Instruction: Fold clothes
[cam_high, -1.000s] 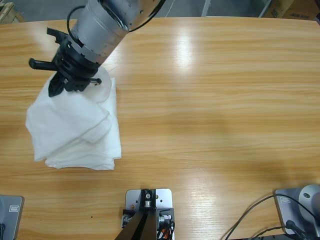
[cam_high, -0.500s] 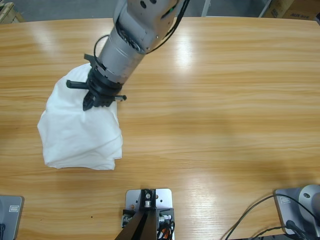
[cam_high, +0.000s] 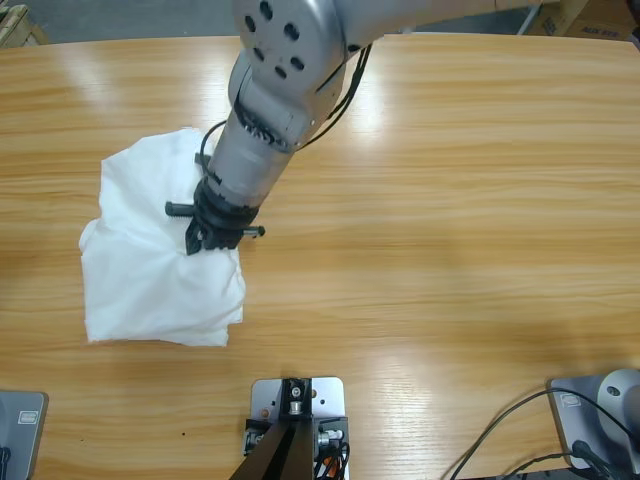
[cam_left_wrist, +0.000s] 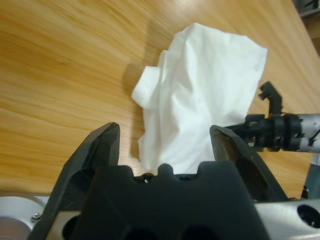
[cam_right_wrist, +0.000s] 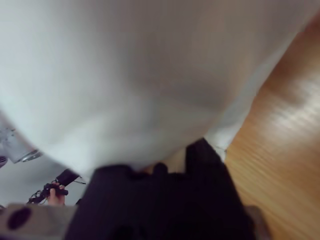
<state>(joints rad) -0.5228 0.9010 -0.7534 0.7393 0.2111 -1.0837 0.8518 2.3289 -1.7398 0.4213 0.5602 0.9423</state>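
Your T-shirt (cam_high: 150, 260) lies on the left part of the table (cam_high: 450, 200), bunched into a rough, uneven bundle rather than a flat rectangle. Judge the folding as partly done at best: the cloth is gathered on itself, but the edges are not aligned and the upper part is lifted and creased. Flattening and squaring the bundle is left to do.

Your right arm enters the high view from the top near the middle and slopes down and to the left. Its right gripper (cam_high: 212, 232) sits at the right edge of the T-shirt, low on the cloth. In the right wrist view white fabric fills almost the whole picture and lies right against the gripper body. The jaws appear to be opening and letting go of the T-shirt; treat this as a judgement, since the cloth hides the tips.

Your left gripper (cam_left_wrist: 165, 137) does not show in the high view. In the left wrist view its jaws stand wide apart and hold nothing. It looks along the table at the T-shirt, which lies just ahead of the jaws, with the right gripper visible at the right side of the cloth
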